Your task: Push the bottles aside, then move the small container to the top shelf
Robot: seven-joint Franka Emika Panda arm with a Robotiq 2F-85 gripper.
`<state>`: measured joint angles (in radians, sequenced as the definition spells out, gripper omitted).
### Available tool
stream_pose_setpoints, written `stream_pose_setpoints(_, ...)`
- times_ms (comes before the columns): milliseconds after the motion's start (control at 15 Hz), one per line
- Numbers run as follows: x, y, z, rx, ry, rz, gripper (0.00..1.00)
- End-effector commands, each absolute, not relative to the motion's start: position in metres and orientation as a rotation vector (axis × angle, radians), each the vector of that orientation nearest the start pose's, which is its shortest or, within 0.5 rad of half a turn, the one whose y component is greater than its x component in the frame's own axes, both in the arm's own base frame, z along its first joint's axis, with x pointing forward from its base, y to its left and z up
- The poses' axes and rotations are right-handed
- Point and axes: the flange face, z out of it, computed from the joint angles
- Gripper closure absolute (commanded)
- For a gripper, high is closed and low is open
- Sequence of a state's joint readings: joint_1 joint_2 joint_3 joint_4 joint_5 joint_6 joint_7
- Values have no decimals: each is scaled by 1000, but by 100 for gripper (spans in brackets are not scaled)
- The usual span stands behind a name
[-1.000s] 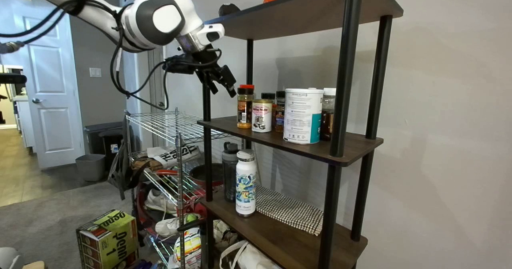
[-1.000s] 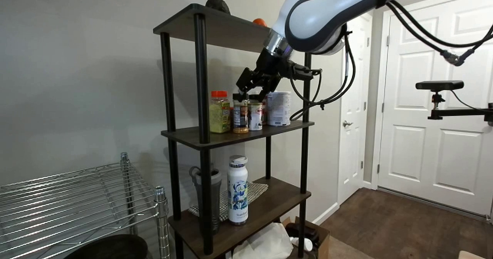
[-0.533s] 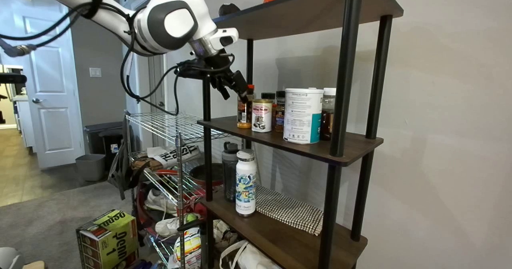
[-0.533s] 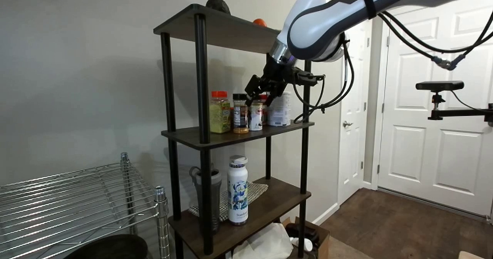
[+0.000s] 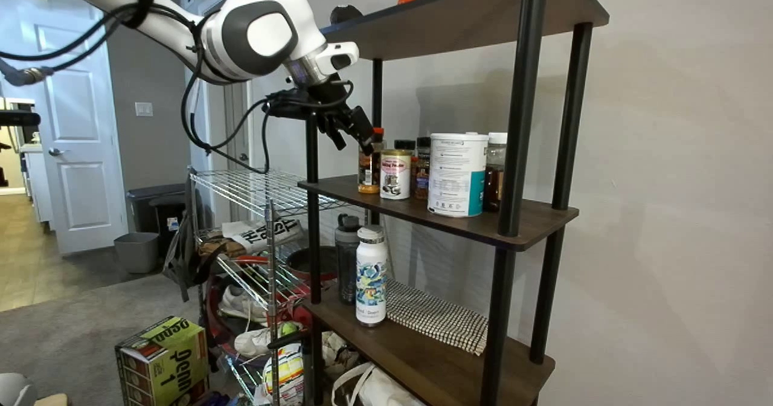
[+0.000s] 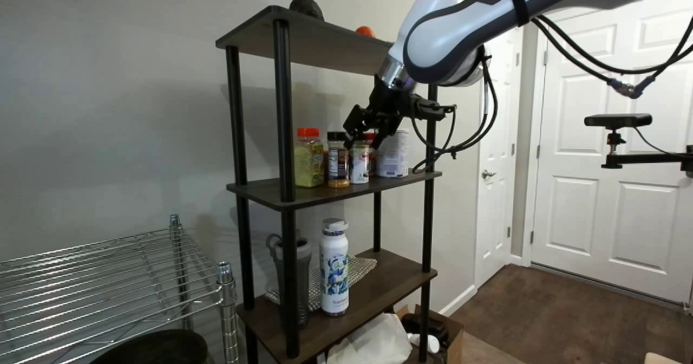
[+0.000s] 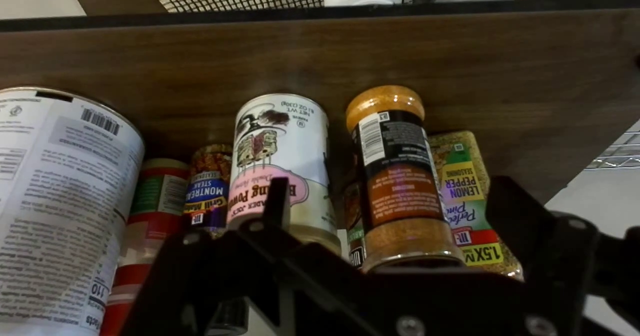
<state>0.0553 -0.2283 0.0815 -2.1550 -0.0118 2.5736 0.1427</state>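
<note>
My gripper [image 5: 354,147] is open and empty at the middle board, just under the top shelf [image 5: 471,16]; it shows too in an exterior view [image 6: 361,139]. In the wrist view its fingers [image 7: 390,186] lie either side of the amber-brown bottle [image 7: 400,176], apart from it. That dark-capped bottle stands upright, also in both exterior views [image 5: 368,173] [image 6: 338,163]. A darker dark-capped bottle [image 5: 421,173] stands beside the white canister; its wrist-view label [image 7: 207,188] is blue. A red jar [image 7: 160,201] is partly hidden beside the canister; I cannot tell whether it is the small container.
A baking powder can [image 7: 282,156] stands beside the amber bottle, behind one finger. A lemon pepper bottle [image 6: 308,161] and the big white canister [image 5: 457,176] flank the group. Black posts [image 6: 285,109] frame the unit. A dark round object [image 6: 306,6] and an orange one [image 6: 365,31] sit on top.
Over the first half second the arm and open gripper moved right and slightly down in both exterior views. They have hardly moved since. The things on the shelves have not moved.
</note>
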Motion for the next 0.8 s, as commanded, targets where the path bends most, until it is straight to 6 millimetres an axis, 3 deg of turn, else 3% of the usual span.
stream_pose_setpoints(0,527,76,571,-2922,-9,-973,0)
stream_pose_setpoints(400,523,67,569,-2856,-11,-1092,0)
stream_pose_setpoints(733,515,42,552,-2730,52,-1304,0)
